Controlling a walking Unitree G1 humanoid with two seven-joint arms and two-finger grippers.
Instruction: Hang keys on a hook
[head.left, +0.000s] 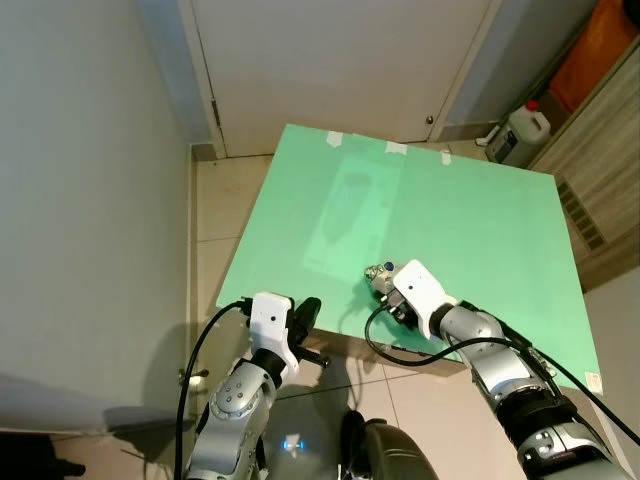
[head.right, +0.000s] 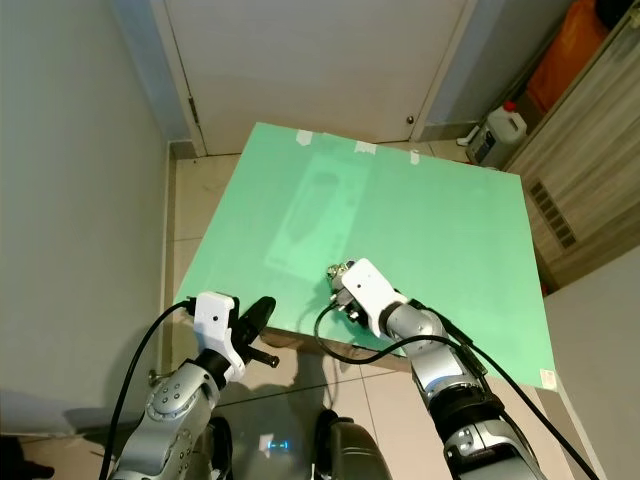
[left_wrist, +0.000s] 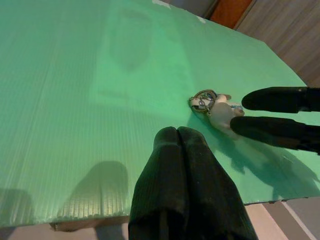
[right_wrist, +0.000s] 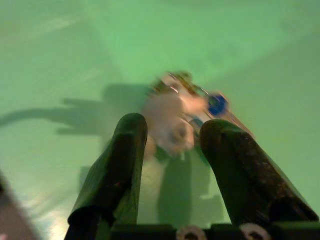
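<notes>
A bunch of keys (head.left: 381, 272) with a pale fob and a blue bit (right_wrist: 217, 105) lies on the green table top (head.left: 450, 220), near its front edge. My right gripper (right_wrist: 172, 130) is open, low over the table, its two black fingers on either side of the pale fob (right_wrist: 170, 122). From the left wrist view the keys (left_wrist: 212, 104) lie just ahead of the right fingers (left_wrist: 280, 131). My left gripper (left_wrist: 178, 136) is shut, empty, held at the table's front left edge (head.left: 300, 320).
A white door (head.left: 340, 60) stands behind the table, with a grey wall (head.left: 80, 200) on the left. A white plastic jug (head.left: 520, 132) sits on the floor at the back right beside wooden furniture (head.left: 600, 150). Tiled floor (head.left: 215, 230) runs along the table's left.
</notes>
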